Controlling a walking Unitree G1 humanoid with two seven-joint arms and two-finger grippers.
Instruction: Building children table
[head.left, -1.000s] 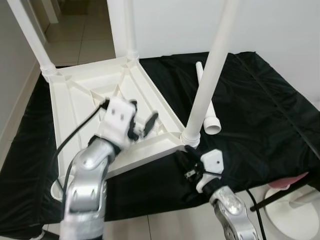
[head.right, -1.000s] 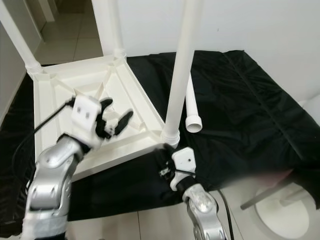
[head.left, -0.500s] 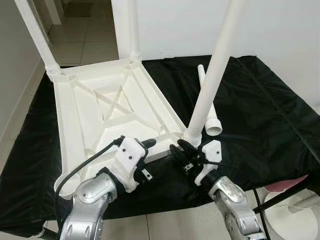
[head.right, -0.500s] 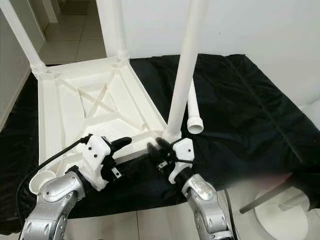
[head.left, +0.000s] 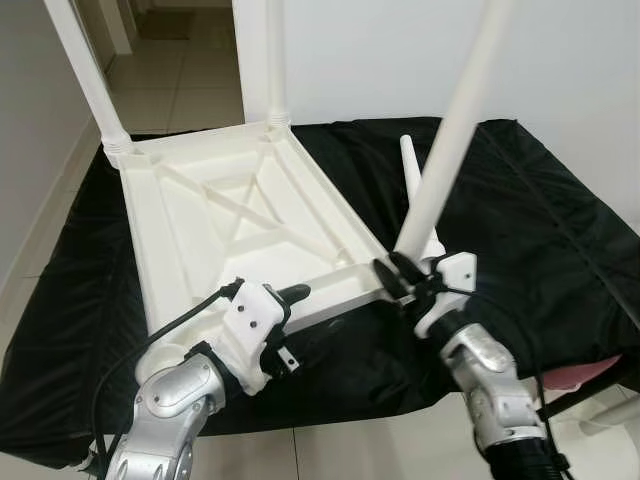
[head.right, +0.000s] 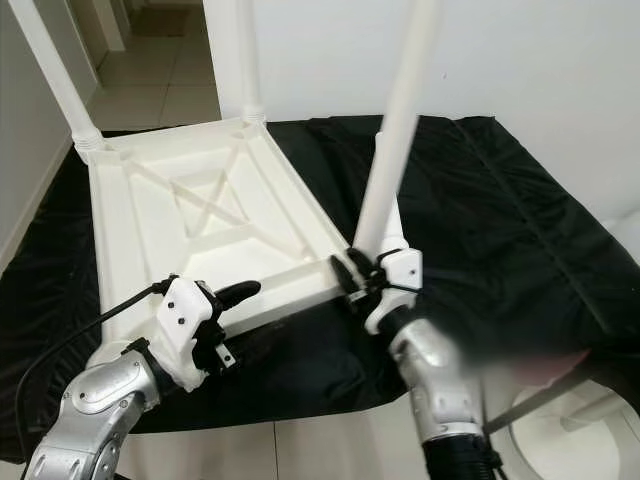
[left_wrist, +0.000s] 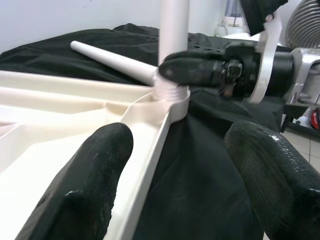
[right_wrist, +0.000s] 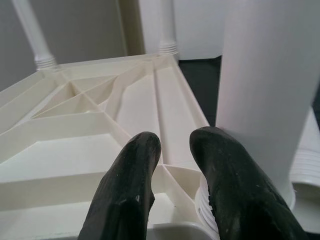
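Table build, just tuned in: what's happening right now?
The white table lies upside down on a black cloth with three legs standing in its corners. The right gripper is at the base of the near leg. The left gripper, fingers open, hovers by the near edge. A fourth leg lies loose on the cloth.

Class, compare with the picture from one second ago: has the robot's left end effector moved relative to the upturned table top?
Yes. The left end effector has dropped back from over the middle of the table top to its near edge, toward the robot.
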